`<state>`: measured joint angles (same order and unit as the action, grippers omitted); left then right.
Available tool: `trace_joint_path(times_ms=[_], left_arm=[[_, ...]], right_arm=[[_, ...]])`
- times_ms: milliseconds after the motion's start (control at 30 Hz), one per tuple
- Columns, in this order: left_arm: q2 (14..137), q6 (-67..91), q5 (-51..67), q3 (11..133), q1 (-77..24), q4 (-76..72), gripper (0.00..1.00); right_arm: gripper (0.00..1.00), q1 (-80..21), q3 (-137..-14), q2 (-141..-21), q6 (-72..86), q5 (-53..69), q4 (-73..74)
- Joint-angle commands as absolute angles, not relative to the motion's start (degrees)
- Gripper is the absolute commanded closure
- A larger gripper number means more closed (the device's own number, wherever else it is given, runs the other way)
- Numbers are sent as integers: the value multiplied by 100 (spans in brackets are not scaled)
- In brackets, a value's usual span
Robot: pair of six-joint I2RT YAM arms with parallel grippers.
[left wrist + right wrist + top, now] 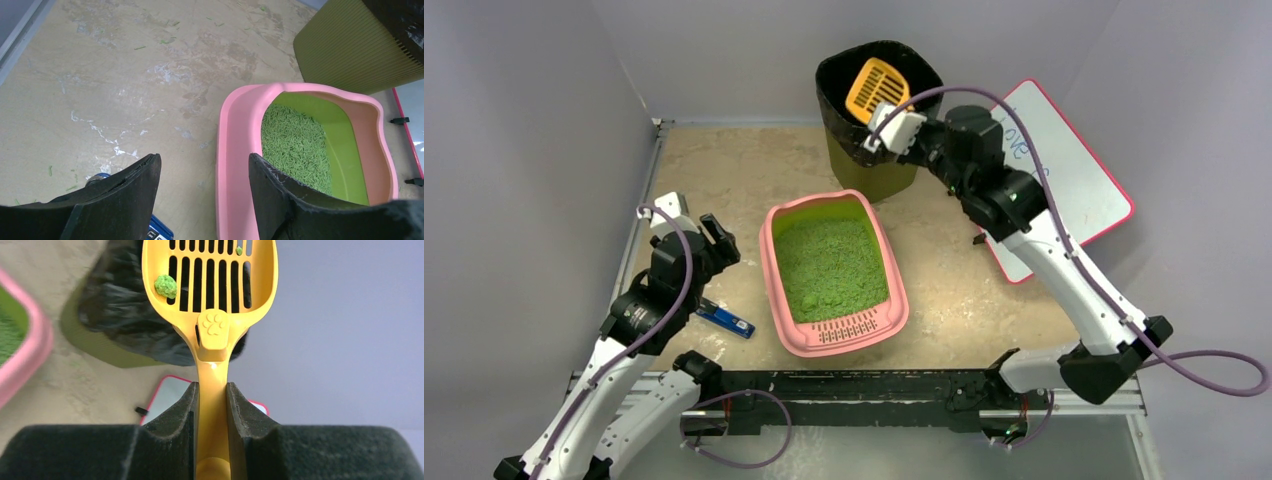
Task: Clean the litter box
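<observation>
The pink litter box (779, 240) (235, 145) lies mid-table, filled with green litter (829, 268) (292, 145), its slotted grate end toward the arms. My right gripper (886, 125) (212, 387) is shut on the handle of a yellow slotted scoop (876, 88) (210, 280), held over the olive bin (879, 95) (100, 347) with the black bag. A green clump (166, 286) sits on the scoop's slats. My left gripper (714, 238) (204, 165) hangs open left of the box; its right finger is left of the box's left rim, and nothing is between the fingers.
A white board with a pink edge (1064, 175) (165, 397) leans at the back right. A blue item (724, 320) (157, 231) lies on the table left of the box, under my left arm. Grey walls close off the back and both sides.
</observation>
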<state>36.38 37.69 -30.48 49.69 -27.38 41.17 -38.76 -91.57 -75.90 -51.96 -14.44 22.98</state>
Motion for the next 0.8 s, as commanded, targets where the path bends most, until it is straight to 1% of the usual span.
trace_joint_path(times_ms=[0, 133, 333, 467, 633, 767], left_arm=[[3585, 3687, -3095, 4914, -2698, 3859, 36], [3528, 3692, -3025, 4902, -2698, 3841, 36], [3433, 3683, -3017, 4886, -2698, 3815, 36], [3419, 3671, -3022, 4871, -2698, 3793, 36], [3409, 3656, -3057, 4867, -2698, 3779, 36], [3400, 3647, -3066, 4863, -2698, 3758, 36]], right_arm=[[100, -3480, -9834, -7885, -5685, -1455, 2045], [100, -3189, -10144, -8331, -6784, -1637, 1850], [100, -3033, -9882, -8686, -8911, -1837, 658], [100, -2995, -9647, -8787, -10414, -1705, 209], [100, -2994, -9488, -8783, -11399, -1597, 275], [100, -2989, -9274, -8675, -11748, -1625, 29]])
